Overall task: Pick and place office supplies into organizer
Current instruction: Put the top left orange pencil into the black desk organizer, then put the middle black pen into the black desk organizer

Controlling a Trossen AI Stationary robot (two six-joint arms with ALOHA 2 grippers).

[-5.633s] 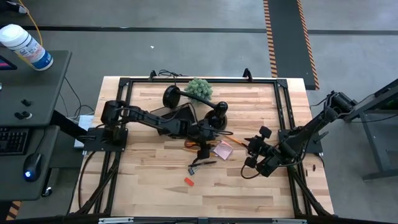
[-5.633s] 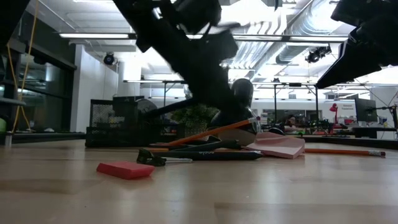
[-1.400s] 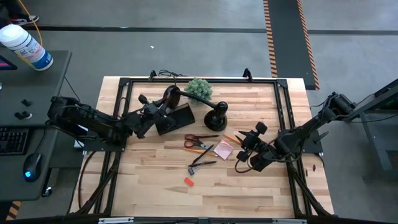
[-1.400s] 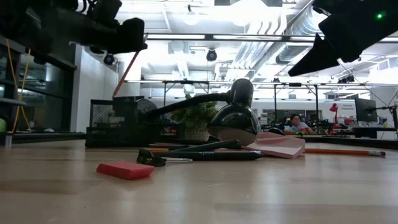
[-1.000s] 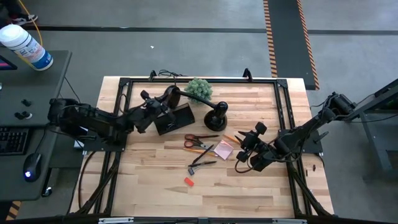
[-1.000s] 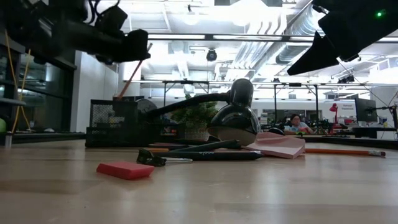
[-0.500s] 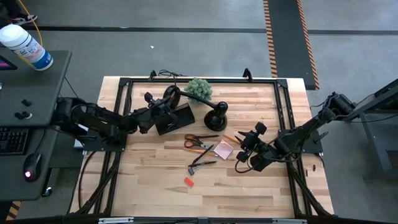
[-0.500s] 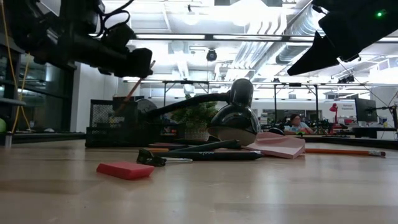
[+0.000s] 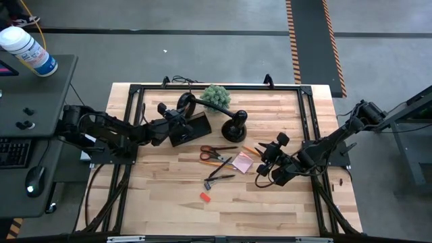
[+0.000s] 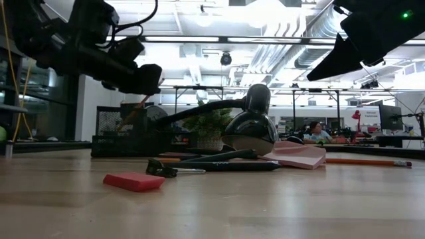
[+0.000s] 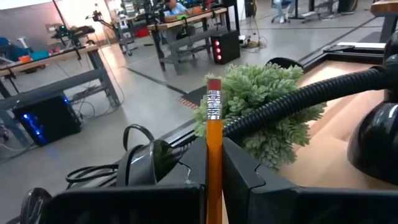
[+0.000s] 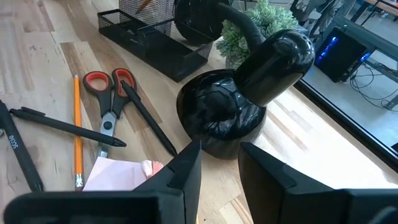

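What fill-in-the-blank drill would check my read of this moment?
The left gripper is shut on an orange ____ with a red eraser.
It hovers over the black mesh ____.
The orange-handled scissors lie on the wooden ____.
The right gripper holds ____.

Missing: pencil; organizer; table; nothing

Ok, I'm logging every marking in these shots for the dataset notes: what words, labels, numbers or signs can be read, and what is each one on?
Black pen: white print along its barrel, too blurred to read.
White bottle on the side desk: blue label, too small to read.
Keyboard on the side desk: key legends too small to read.
Pencil in the left gripper: no print shows.
Nothing else carries legible text.
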